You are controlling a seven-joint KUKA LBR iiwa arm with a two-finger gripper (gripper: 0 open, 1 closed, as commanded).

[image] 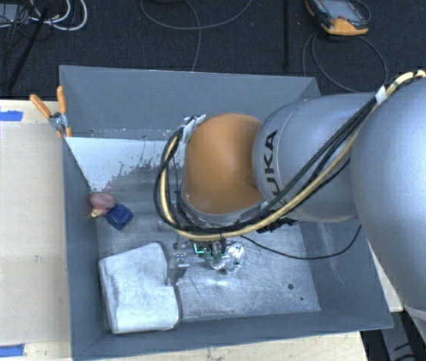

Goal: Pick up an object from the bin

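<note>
My gripper [197,256] is low in the middle of the bin, mostly hidden under the arm's orange cover. It sits just off the right edge of a white folded cloth [137,288] that lies flat in the front left corner. A small shiny silvery thing [232,257] shows right beside the gripper on its right; whether it is loose or held I cannot tell. Farther left, a small blue block [119,216] rests on the floor next to a pink lump [101,200].
The arm and its cables cover the bin's middle and right side. Bare floor shows along the front right and around the blue block. The bin's sloped walls rise close behind the pink lump.
</note>
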